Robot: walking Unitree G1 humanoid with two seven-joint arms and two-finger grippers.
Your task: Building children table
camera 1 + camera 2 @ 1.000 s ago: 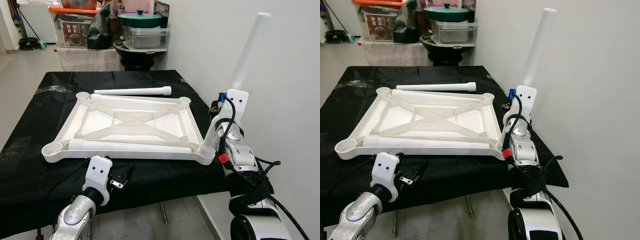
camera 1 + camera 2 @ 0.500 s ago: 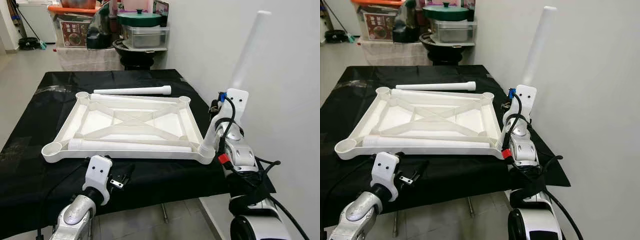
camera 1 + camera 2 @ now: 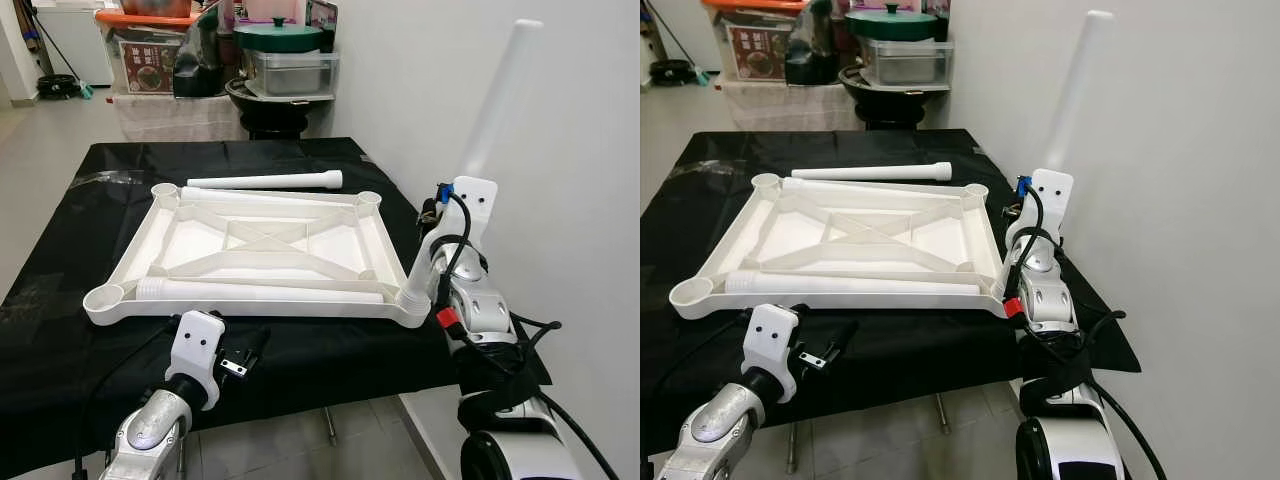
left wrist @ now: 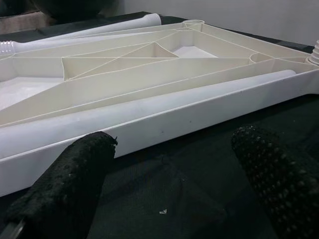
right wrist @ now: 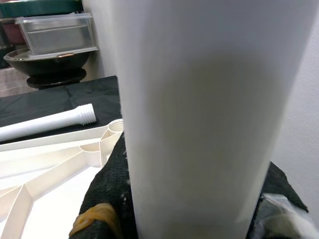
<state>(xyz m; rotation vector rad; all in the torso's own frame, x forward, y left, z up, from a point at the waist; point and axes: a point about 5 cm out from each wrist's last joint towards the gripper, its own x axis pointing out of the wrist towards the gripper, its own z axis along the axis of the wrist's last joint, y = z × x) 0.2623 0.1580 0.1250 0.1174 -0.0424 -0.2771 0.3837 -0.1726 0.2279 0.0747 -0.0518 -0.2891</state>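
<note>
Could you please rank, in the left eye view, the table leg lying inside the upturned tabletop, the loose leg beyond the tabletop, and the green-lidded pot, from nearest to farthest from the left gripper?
From the left gripper:
1. Leg inside the tabletop, along its near edge.
2. Loose leg, on the black cloth past the far edge.
3. Green-lidded pot, in the background behind the table.

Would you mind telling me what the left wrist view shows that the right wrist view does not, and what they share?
Left wrist view alone: the left gripper open, its black fingertips apart above the black cloth, facing the tabletop's near side rail, where a loose leg lies.

Right wrist view alone: the right gripper shut on an upright white leg, with a clear storage box behind.

Both: the upturned white tabletop with its ribs, and another loose leg beyond it.
</note>
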